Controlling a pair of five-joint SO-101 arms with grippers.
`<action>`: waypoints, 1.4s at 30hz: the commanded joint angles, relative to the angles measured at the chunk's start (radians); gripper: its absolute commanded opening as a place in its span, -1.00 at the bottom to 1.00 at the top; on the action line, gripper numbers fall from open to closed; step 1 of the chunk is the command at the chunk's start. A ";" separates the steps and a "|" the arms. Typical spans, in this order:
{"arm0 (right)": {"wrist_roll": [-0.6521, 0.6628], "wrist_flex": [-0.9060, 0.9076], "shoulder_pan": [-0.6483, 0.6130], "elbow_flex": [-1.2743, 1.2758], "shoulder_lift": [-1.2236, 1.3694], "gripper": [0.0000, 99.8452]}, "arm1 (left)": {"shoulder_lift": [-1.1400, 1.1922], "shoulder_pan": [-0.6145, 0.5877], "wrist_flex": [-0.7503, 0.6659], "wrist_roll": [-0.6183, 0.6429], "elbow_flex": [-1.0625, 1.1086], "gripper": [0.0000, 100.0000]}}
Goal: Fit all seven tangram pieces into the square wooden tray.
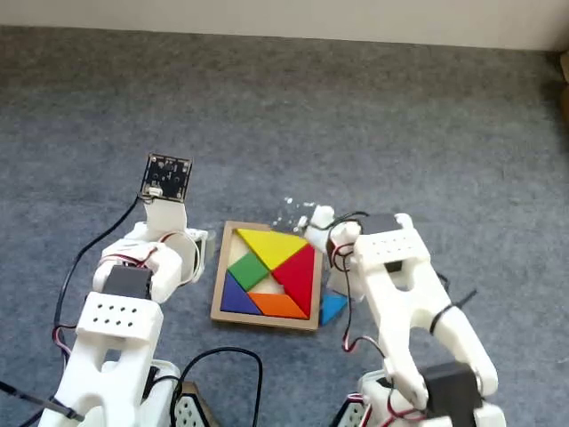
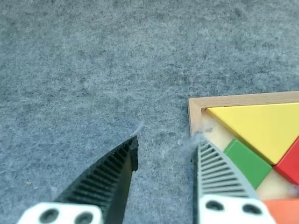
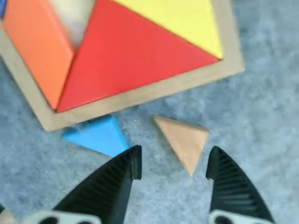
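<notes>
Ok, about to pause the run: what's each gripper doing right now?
Left gripper: open, holding nothing.
Right gripper: open, holding nothing, aimed at the tan triangle.

The tray (image 1: 217,289) lies on the table (image 1: 400,116) between my two arms. Inside it, the far large triangle (image 1: 271,245) runs along the back rim and the right large triangle (image 1: 300,274) along the right rim. The square piece (image 1: 249,269) is to their left and the parallelogram (image 1: 280,305) lies along the near rim. Outside the right rim, the corner triangle (image 3: 98,135) lies just beside the near corner. The loose triangle (image 3: 184,140) lies farther back, between my right tool's (image 3: 174,161) tips. My left tool (image 2: 167,144) is at the far left corner.
</notes>
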 commanded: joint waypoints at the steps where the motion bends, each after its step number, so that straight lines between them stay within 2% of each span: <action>1: 0.041 0.005 -0.010 -0.056 0.111 -0.54 | -0.021 -0.015 -0.021 0.003 -0.007 -0.60; 6: 0.040 -0.051 -0.008 -0.116 0.259 -0.54 | -0.021 -0.015 -0.021 0.003 -0.007 -0.60; 13: 0.040 -0.068 0.008 -0.128 0.274 -0.55 | -0.024 -0.015 -0.021 0.003 -0.007 -0.60; 22: 0.041 -0.065 0.064 -0.130 0.266 -0.92 | -0.027 -0.015 -0.021 0.003 -0.007 -0.60; 29: 0.032 0.005 0.064 -0.122 0.062 -0.94 | -0.025 -0.015 -0.021 0.003 -0.007 -0.60; 32: 0.029 0.013 0.045 -0.119 -0.024 -0.94 | -0.025 -0.015 -0.021 0.003 -0.007 -0.60; 37: -0.092 -0.005 0.001 -0.119 -0.045 -0.92 | -0.025 -0.015 -0.021 0.003 -0.007 -0.60; 39: -0.114 -0.021 -0.005 -0.117 -0.044 -0.82 | -0.025 -0.015 -0.021 0.003 -0.007 -0.60; 42: -0.118 -0.015 -0.005 -0.116 -0.044 -0.57 | -0.025 -0.015 -0.021 0.003 -0.007 -0.60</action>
